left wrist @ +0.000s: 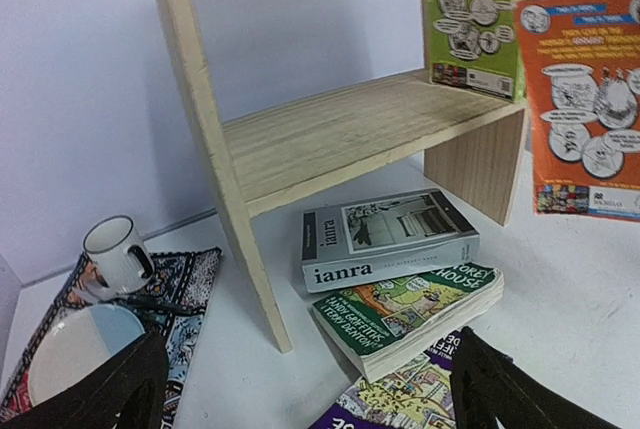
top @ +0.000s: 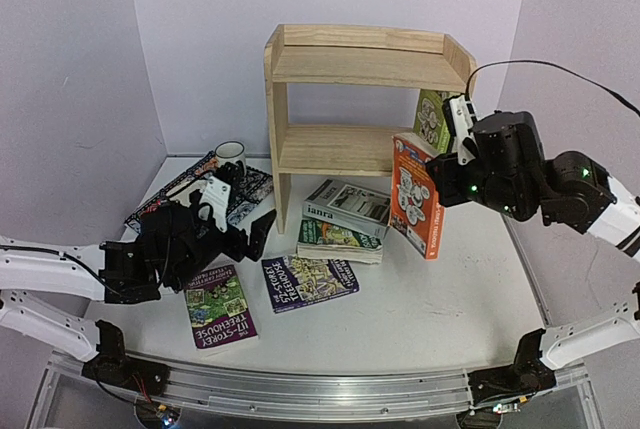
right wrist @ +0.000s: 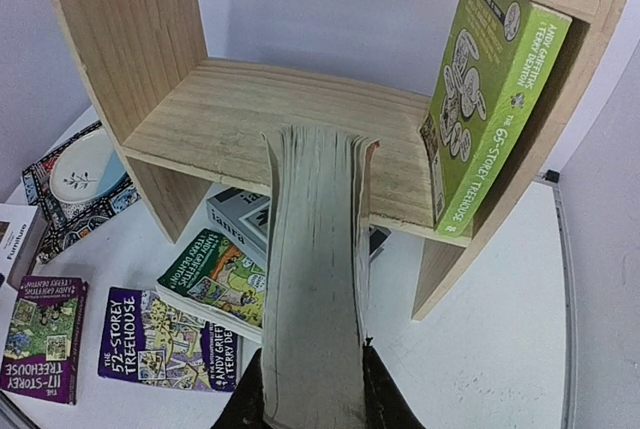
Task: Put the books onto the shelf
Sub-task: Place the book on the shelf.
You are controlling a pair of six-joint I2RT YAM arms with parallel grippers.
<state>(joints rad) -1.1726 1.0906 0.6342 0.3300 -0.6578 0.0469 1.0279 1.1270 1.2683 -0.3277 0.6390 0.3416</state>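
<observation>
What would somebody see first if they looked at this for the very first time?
Probably the bright orange book, held upright in the air by the right gripper just in front of the wooden shelf. Next comes the light green book, standing alone at the right end of the lower tier, with more books lying flat on the table below.

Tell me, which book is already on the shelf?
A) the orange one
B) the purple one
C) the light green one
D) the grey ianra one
C: the light green book stands on the lower board of the shelf, by its right side panel, while the orange book is held in the right fingers in front of the shelf.
</observation>
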